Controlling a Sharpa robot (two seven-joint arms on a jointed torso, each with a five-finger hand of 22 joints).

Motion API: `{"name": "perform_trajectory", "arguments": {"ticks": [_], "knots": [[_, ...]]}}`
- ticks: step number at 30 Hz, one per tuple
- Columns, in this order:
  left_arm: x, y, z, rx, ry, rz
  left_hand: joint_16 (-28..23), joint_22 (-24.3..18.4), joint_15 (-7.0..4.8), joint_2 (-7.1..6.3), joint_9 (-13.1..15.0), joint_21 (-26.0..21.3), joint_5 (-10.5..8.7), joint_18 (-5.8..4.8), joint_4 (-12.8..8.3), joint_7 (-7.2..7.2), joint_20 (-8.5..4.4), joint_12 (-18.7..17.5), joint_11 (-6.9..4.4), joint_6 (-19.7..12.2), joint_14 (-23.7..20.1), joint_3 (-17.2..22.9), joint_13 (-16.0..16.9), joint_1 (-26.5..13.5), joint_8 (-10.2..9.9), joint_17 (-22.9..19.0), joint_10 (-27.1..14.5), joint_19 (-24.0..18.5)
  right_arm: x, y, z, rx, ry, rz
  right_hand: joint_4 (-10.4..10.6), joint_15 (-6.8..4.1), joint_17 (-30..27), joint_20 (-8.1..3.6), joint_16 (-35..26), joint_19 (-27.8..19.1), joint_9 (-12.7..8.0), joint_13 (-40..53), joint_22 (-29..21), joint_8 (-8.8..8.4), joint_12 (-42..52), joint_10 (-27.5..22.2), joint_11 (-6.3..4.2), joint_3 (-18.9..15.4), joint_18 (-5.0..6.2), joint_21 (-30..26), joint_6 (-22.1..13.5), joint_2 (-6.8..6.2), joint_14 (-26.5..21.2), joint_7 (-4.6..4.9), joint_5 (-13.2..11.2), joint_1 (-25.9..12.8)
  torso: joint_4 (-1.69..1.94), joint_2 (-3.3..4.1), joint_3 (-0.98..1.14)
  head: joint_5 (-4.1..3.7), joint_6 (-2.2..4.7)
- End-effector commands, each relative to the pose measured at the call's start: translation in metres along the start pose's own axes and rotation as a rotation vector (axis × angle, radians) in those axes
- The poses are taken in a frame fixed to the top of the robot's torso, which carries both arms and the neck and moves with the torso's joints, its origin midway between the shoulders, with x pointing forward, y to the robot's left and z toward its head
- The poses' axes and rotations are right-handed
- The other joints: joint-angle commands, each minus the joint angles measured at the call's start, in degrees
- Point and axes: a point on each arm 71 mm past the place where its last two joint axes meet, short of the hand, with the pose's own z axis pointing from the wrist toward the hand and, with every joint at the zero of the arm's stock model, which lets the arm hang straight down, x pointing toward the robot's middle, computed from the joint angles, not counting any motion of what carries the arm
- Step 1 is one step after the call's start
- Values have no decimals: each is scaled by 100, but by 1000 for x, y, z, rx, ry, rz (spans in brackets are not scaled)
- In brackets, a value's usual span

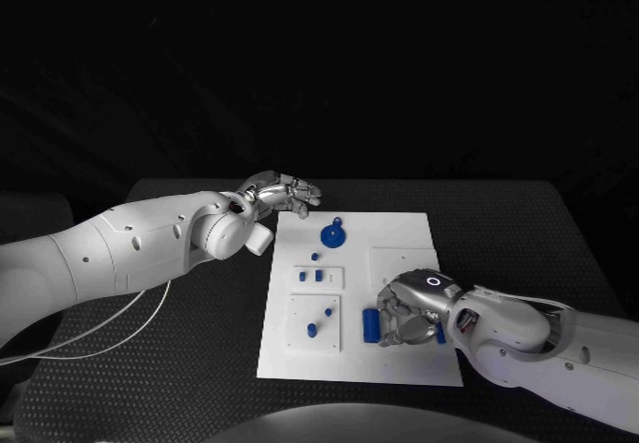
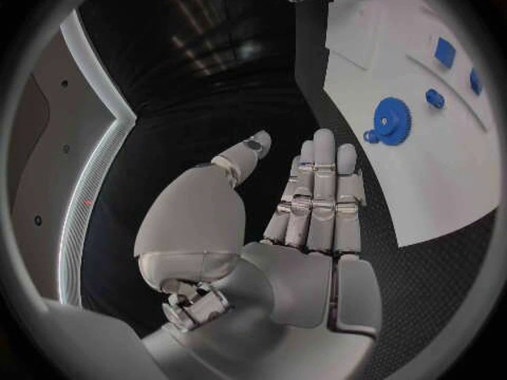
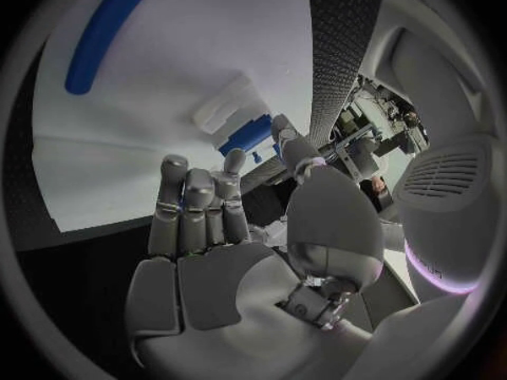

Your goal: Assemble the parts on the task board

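A: Right hand (image 1: pixel 406 318) is well above the task board (image 1: pixel 400 249), near the board's near right corner. In the right wrist view its fingers (image 3: pixel 195 207) stand almost straight and side by side, and I cannot tell if the thumb already touches the small blue part (image 3: pixel 249 133) below it. I see nothing clearly pinched.

B: So which step is it, in your opinion?

A: I judge it is picking up a part, not yet placing it. A long blue bar (image 1: pixel 370 324) lies below and beside this hand, toward the board's near edge. The next move needs the fingers to close on one piece without pushing it away.

B: And the other hand?

A: Left hand (image 1: pixel 283 197) hovers at the board's far left corner, fingers loosely curled, holding nothing. The blue gear (image 1: pixel 334 234) lies near it on the board, apart from it. All this rests on the black surface (image 1: pixel 199 369).
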Motion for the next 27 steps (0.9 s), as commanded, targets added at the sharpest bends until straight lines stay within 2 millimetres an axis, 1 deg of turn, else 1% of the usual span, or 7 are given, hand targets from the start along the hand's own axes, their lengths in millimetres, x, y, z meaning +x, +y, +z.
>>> {"name": "perform_trajectory", "arguments": {"ticks": [1, 8, 11, 16, 19, 23, 27], "knots": [[1, -1, 0, 6, 16, 3, -20, 10, 38, -8, -2, -21, 2, 62, 17, -7, 2, 9, 25, -47, 17, -20, -9, 40, 13, 6, -25, 46, -6, -1, -5, -12, -51, 71, 3, -9, 7, -8, -25, -39, 23, 5, -13, -44, -29, -44, 10, -64, 36, -33, 37, -1, -40, 19, 16, -55, 0, 0, 2, -6, 6], [1, -1, 0, 6, 13, 5, -21, 12, 39, -9, -2, -22, 2, 62, 15, -7, 2, 10, 25, -47, 17, -21, -9, 41, 15, 8, -25, 47, -26, -17, -14, 53, -73, 240, 18, 10, -2, -6, -79, -62, 70, -31, -46, -293, -144, -145, 44, -161, 36, -97, -83, 31, -70, 75, 34, -56, -11, 0, 7, -38, 45], [1, -1, 0, 7, 14, 5, -22, 13, 39, -10, -1, -23, 2, 62, 15, -8, 2, 10, 25, -47, 17, -22, -9, 42, 16, 9, -25, 47, -36, -32, -18, 121, -50, 347, 35, 66, 4, 9, -97, -74, -56, -33, -52, -630, -172, -192, 122, -143, 36, -122, -268, 47, -83, 169, 31, -52, -4, -2, 8, -68, 62], [1, -1, 1, 15, 7, 6, -23, 14, 39, -9, -1, -24, 2, 62, 14, -8, 2, 11, 25, -45, 18, -22, -9, 43, 19, 10, -24, 48, -42, -63, -26, 257, 131, 406, 175, 257, 34, 24, -98, -63, -764, -22, -32, -1543, -157, -189, 347, 168, 36, -116, -628, 153, -71, 411, 24, -20, -12, -4, -1, -125, 114], [0, -2, 0, 23, 5, 6, -25, 20, 36, -4, 4, -26, 4, 63, 7, -14, 1, 18, 21, -31, 21, -20, -6, 55, 32, 16, -15, 50, -39, -73, -32, 326, 254, 427, 409, 324, 36, 13, -96, 6, -1207, -41, -34, -1920, -148, -111, 423, 638, 36, -95, -702, 472, -18, 499, 20, 181, -11, -6, -2, -149, 135], [-1, -2, 0, 32, 9, 6, -32, 38, 27, 23, 25, -35, 9, 61, -5, -47, -2, 49, 5, 51, 29, -23, 7, 74, 94, 35, 35, 56, -31, -79, -41, 380, 385, 410, 811, 368, 11, 29, -147, 18, -1633, -94, -49, -2166, -207, -60, 458, 1318, 36, -116, -623, 792, 20, 543, 14, 253, -3, -2, 1, -189, 157], [-1, -1, 0, 33, 11, 6, -45, 65, 6, 63, 54, -51, 12, 51, -19, -108, -14, 105, -31, 182, 38, -33, 31, 85, 184, 62, 135, 62, -27, -82, -50, 448, 454, 384, 882, 348, -7, 48, -172, 14, -2064, -136, -5, -2275, -236, 44, 425, 1669, 36, -70, -325, 1026, 106, 509, 19, -5, -7, -2, 12, -226, 176]]}}
